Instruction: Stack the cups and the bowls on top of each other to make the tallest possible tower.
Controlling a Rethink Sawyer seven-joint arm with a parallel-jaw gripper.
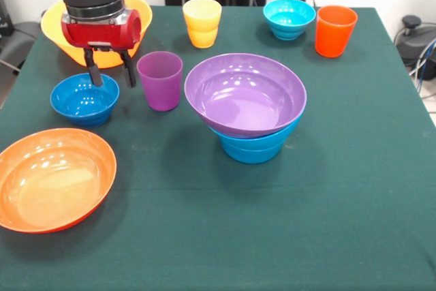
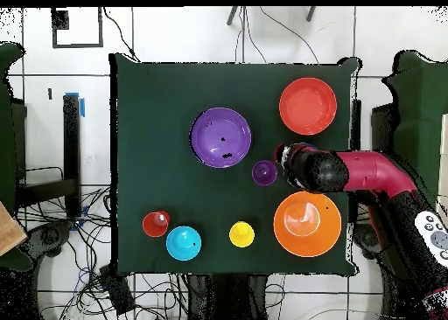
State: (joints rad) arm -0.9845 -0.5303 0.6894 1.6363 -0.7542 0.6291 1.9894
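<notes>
We see the tool (image 1: 109,73) hanging with fingers apart, empty, over the small blue bowl (image 1: 84,99), probably just above its far rim; purple cup (image 1: 160,80) just beside.

a dark green table (image 1: 340,223) sits among tangled floor cables (image 2: 114,286).
</notes>
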